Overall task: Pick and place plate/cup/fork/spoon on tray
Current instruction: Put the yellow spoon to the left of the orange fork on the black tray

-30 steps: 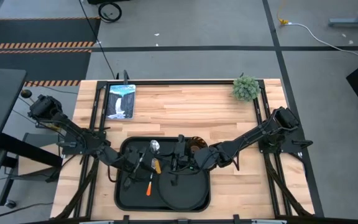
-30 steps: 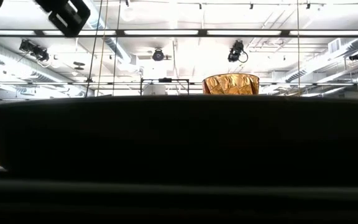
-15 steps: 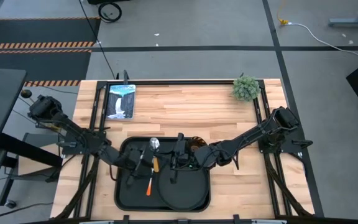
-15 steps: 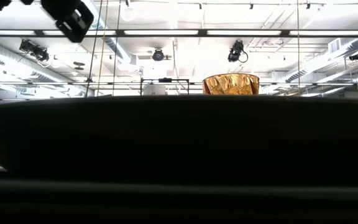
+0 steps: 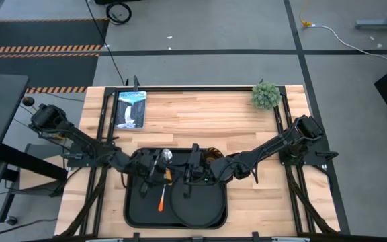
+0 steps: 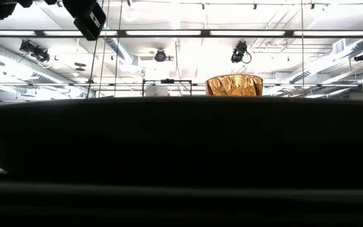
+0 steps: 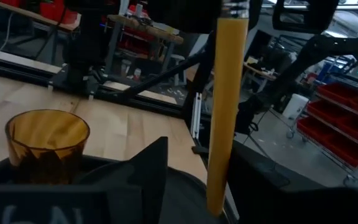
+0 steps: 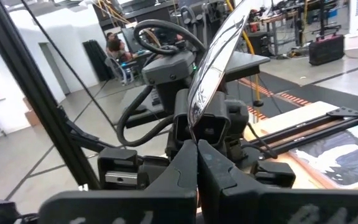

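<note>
The black tray [image 5: 130,208] lies at the table's near middle. On it lie the round black plate [image 5: 197,208] and the fork [image 5: 160,199]. The amber cup [image 5: 211,156] stands at the tray's far right corner; it also shows in the left wrist view [image 7: 47,140]. My right gripper [image 5: 179,173] is shut on the spoon [image 5: 168,167] over the tray. The spoon's silver bowl [image 8: 216,56] is up and its orange handle [image 7: 222,106] points down. My left gripper [image 5: 154,169] is open, with its fingers on either side of that handle. My right gripper pinches the spoon between its two shut fingers, just below the bowl [image 8: 194,132], coming level from the table's right. Its own fingers hide the exact spot. The spoon is lifted and steeply tilted, bowl above the fingers and handle hanging free below them.
A framed picture [image 5: 130,109] lies at the table's far left and a small green plant [image 5: 266,95] stands at the far right. In the low view the plate's dark rim [image 6: 181,145] fills the foreground. A person shows far off in the room [image 8: 114,46].
My left gripper has gone toward the table's right and a little toward the far edge, up to the spoon's handle. My right gripper and the spoon have kept still.
</note>
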